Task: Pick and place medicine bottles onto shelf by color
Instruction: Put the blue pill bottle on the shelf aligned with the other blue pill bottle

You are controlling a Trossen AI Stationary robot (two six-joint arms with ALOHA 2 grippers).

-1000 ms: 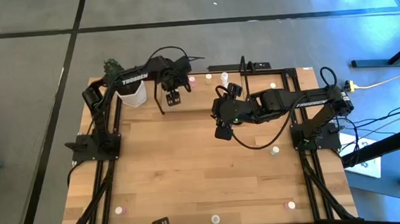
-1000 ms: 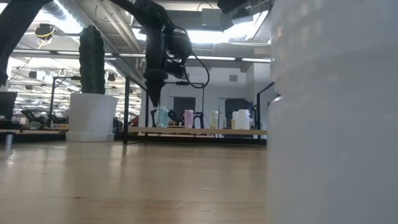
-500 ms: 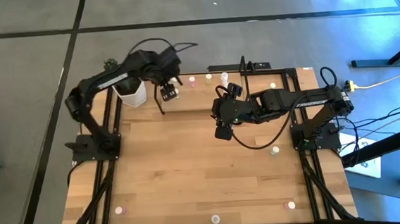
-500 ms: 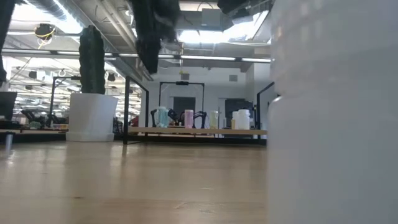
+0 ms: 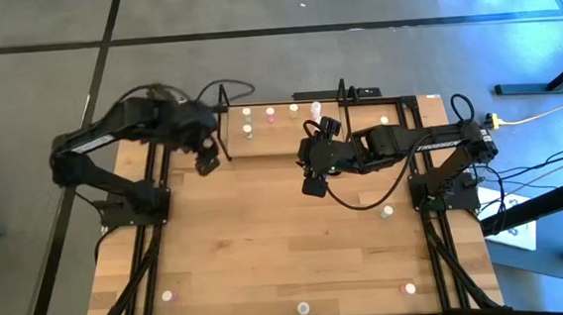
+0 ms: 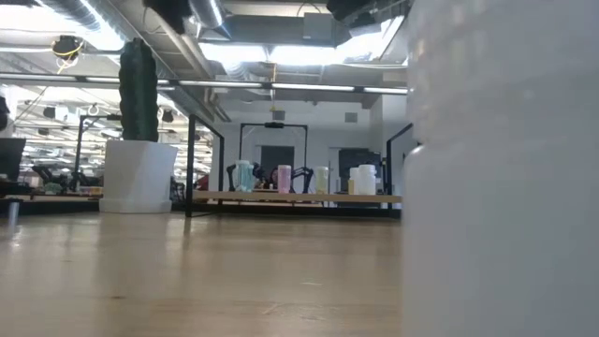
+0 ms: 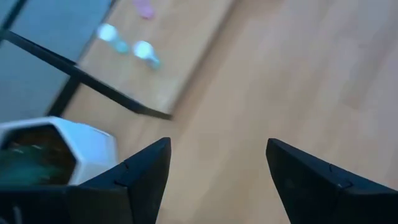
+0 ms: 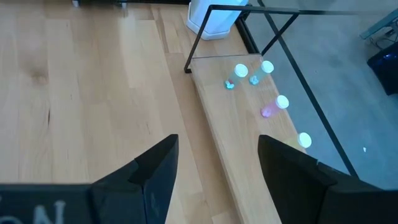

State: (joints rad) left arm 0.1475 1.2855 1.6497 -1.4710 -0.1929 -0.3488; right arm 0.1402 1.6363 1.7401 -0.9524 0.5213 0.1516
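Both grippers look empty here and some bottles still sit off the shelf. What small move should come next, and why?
Probably the left gripper should swing toward the near left corner and come down over the loose pink-topped bottle. Its fingers are open and empty, the shelf already holds several bottles, and that bottle lies on the left arm's side. The right gripper hangs open mid-table.

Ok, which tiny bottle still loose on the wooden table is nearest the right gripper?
The tiny whitish bottle beside the right arm's base. Three other loose ones sit along the edge opposite the black wire shelf, farther from the right gripper.
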